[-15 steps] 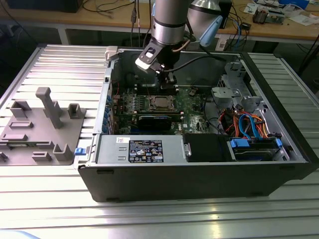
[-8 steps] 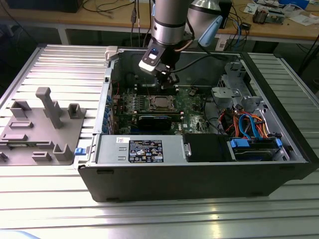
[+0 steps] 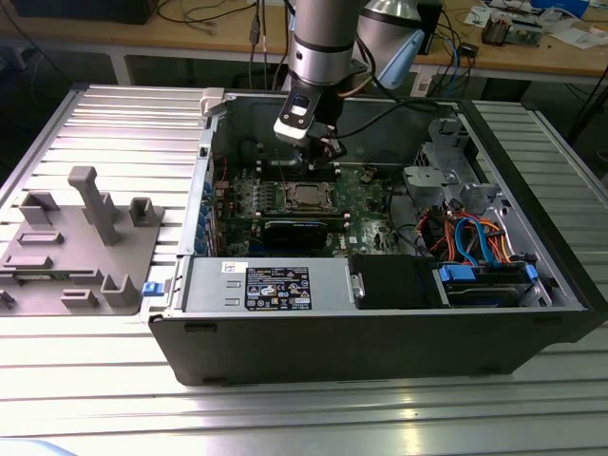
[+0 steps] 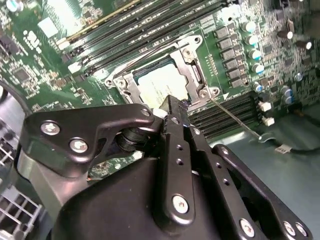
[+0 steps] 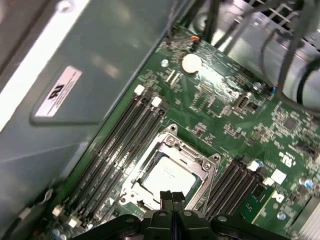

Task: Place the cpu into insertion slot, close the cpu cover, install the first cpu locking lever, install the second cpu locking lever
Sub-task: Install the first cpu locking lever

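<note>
Hand (image 5: 172,196): we see its two fingers (image 5: 166,199) pressed together with nothing between them; in the exterior view it hangs inside the open computer case (image 3: 380,342), above the green motherboard (image 3: 370,180)
Cpu (image 5: 167,176): we find it lying flat in the insertion slot (image 4: 121,82), silver top up
Cpu cover (image 5: 197,157): down flat around the cpu, which shows through its window
Contact: the hand's tip sits at the cover's edge; we cannot tell whether it touches
Lever (image 4: 232,116): a thin metal rod slanting away from one socket corner over the dark memory slots
Tabletop (image 3: 95,399): ribbed metal, carrying the case and, at the exterior view's left, a grey fixture plate (image 3: 85,247)
</note>
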Motion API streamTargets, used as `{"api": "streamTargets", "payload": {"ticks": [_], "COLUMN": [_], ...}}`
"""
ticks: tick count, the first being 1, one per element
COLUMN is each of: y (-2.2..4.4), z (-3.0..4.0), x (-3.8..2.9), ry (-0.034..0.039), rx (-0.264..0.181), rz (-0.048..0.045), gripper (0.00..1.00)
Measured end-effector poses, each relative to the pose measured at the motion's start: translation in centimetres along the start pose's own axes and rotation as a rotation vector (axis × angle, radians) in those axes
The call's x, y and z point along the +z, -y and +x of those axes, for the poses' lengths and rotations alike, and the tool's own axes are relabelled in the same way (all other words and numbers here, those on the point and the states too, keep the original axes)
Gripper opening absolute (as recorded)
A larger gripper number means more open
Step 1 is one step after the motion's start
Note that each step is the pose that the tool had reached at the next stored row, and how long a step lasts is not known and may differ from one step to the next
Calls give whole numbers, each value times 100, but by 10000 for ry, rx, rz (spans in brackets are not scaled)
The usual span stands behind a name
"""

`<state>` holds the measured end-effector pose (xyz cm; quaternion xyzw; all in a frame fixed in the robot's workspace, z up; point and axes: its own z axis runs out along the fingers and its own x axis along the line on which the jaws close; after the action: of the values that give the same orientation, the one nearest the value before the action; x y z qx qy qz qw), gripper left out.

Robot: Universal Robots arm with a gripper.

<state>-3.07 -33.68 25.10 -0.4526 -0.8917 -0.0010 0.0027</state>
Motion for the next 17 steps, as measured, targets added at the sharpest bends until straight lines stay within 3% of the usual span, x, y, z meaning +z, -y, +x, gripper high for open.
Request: {"api": "streamTargets", "payload": {"ticks": [2,6,9,15,17], "y": [0,0,1,1,1], "z": [0,0,1,0,0], "x": [-6,-41,-41,-40,-39], "ry": [54,70,70,61,59], "rx": [-268,-430,-1095,-3150,-3532], "rz": [-68,-93,-95,-89,-88], "gripper": [11,11,11,11,11]}}
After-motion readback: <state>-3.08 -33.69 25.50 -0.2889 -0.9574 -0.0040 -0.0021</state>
